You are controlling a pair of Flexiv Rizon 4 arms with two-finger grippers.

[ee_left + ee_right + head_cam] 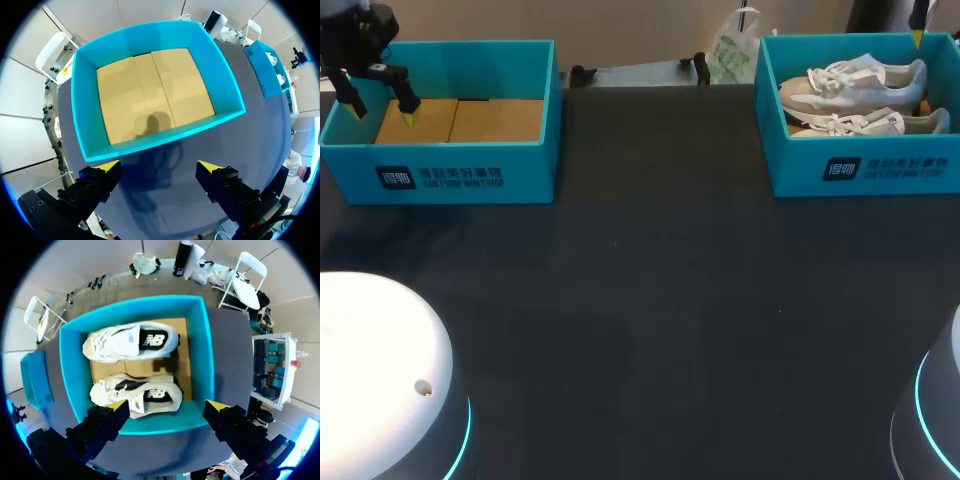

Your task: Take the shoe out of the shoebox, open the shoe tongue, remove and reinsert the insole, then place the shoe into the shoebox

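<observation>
Both our claws spread wide and hold nothing, one above each blue box.

Our left claw (159, 166) hangs over the left box (470, 175) with its yellow-tipped fingers far apart and touching nothing. That box holds only its brown cardboard floor (150, 95). Our right claw (167, 405) is just as wide open and bare, up above the right box (200, 350) at the far right corner of the dark table (670, 300). In that box two pale shoes sit on their soles, side by side and lengthwise. One shoe (130, 340) is by the wall farther from the claw. The other shoe (135, 392) is against the wall nearest the fingers. Neither claw touches a shoe or a box.
</observation>
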